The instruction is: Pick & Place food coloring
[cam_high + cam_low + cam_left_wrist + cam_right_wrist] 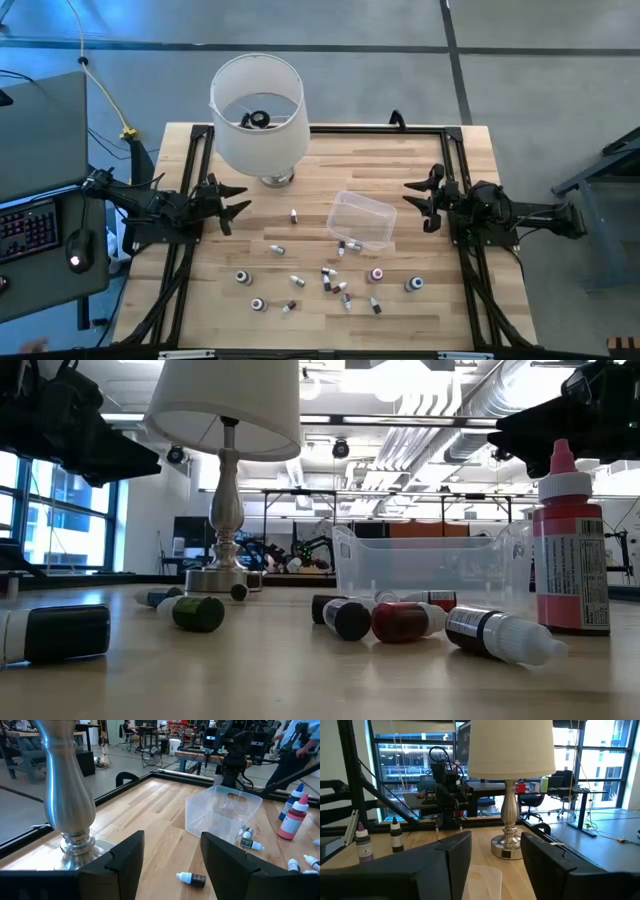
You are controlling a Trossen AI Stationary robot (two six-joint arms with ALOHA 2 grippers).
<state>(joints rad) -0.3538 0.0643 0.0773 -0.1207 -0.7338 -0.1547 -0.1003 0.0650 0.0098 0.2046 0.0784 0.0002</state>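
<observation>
From above, small food coloring bottles [330,283] lie scattered toward the table's [470,165] front edge, beside a clear tub [362,219]. The left gripper [228,203] and right gripper [418,197] wait at opposite side edges, jaws spread, holding nothing. At table level, bottles [400,622] lie before the tub [430,570]; a lamp [228,480] stands behind.

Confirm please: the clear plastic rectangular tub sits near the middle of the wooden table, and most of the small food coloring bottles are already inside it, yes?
Not quite. The clear plastic rectangular tub does sit near the middle of the wooden table, but it is empty. The small food coloring bottles lie scattered on the table outside it, a few right beside its wall. The high view shows this, and the left wrist view agrees.
</observation>
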